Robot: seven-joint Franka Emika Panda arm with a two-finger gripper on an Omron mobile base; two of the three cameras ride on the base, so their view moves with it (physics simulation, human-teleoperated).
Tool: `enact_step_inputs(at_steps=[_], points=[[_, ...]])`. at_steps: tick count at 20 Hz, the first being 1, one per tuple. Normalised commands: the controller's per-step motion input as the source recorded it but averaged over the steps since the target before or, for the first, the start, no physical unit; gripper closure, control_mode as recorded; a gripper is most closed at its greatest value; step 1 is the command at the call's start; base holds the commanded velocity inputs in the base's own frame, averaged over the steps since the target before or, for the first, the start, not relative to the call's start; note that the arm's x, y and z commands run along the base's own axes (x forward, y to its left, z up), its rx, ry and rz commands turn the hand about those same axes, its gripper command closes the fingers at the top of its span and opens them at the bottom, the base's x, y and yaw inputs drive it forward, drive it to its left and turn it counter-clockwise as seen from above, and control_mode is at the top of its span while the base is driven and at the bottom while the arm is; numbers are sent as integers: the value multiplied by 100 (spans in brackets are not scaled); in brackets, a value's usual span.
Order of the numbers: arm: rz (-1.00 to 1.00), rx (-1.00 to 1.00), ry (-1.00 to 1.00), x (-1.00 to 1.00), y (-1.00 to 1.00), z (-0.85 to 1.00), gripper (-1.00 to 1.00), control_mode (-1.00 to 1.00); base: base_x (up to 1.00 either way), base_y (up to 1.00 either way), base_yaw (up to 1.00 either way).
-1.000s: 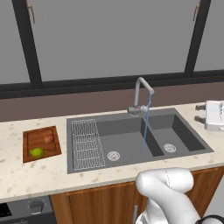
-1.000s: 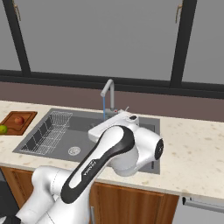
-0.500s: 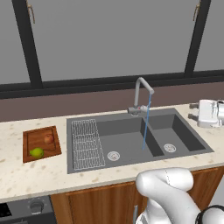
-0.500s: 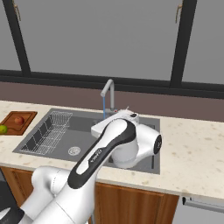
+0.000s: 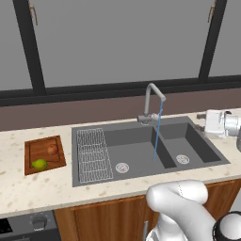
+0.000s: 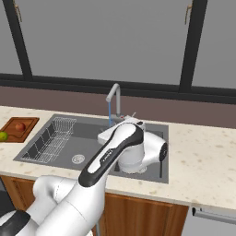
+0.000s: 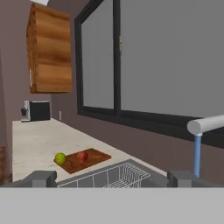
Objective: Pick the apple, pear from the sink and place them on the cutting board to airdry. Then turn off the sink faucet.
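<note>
The red apple and the yellow-green pear both lie on the reddish-brown cutting board, left of the dark grey sink. A thin blue stream of water falls from the silver sink faucet into the basin. My gripper hovers open and empty over the sink's right edge, fingers pointing left toward the tap. In the hand view the gripper has its jaws wide apart. Ahead lie the spout, the board, the apple and the pear.
A wire rack fills the sink's left side. Dark windows run behind the counter. A wooden wall cabinet and a small appliance stand far along the counter. My own arm crosses the front of the sink.
The open gripper has drifted left from over the right counter to the sink's right edge, nearer the faucet. The fruit, the board and the water stream are unchanged.
</note>
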Motion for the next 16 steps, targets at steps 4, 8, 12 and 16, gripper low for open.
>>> enact_step_inputs(at_steps=[4,8,12,16], points=[[2,1,0,31,0,-4,-100,-100,0,0,0],[4,2,1,35,-4,-4,-100,-100,0,0,0],[4,2,3,39,0,-8,-100,-100,0,0,0],[4,2,4,31,0,-20,-100,-100,0,0,0]])
